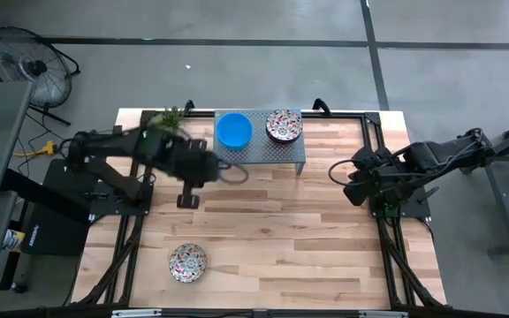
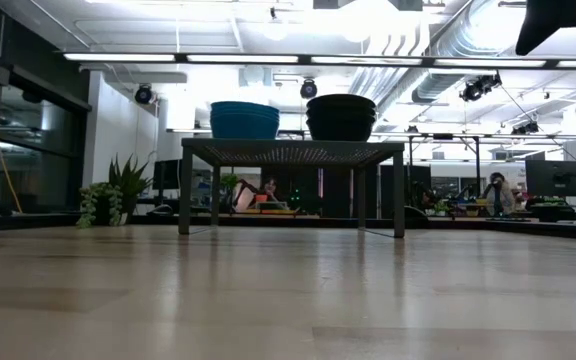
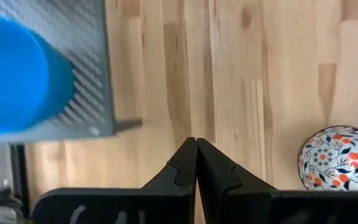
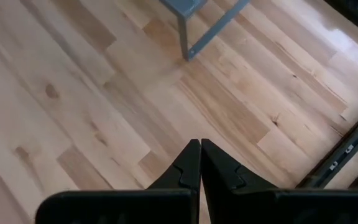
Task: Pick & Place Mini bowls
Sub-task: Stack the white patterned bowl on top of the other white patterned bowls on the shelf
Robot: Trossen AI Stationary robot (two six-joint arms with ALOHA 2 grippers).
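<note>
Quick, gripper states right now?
Left gripper: shut, empty, above the table.
Right gripper: shut, empty.

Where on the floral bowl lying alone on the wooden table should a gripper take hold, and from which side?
Probably the rim, from straight above. The floral bowl sits upright and open, apart from everything else, so one finger can go inside and one outside the thin wall. The left gripper is nearest, fingers shut.

Floral bowl point(image 3: 339, 158) cut off (frame edge).
</note>
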